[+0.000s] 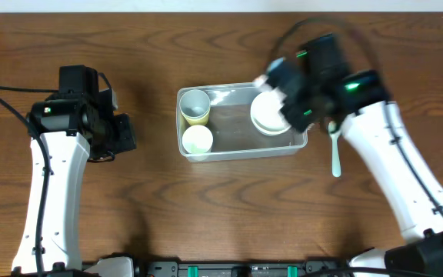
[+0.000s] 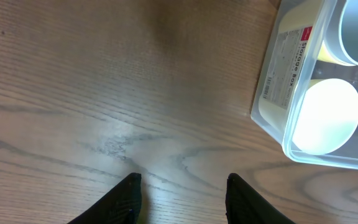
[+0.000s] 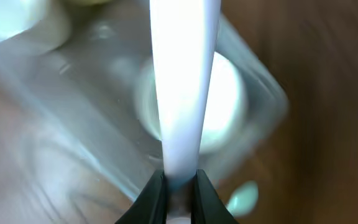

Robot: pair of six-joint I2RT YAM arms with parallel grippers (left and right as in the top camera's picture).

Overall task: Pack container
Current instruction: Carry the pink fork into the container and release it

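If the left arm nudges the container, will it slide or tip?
Probably slides: the container is low, wide, flat on the smooth table. Its thin clear walls may flex if pushed. The cups and bowl inside add weight and might shift.

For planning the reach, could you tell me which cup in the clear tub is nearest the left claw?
The pale cup in the clear plastic container's front-left corner; the yellower cup sits behind it.
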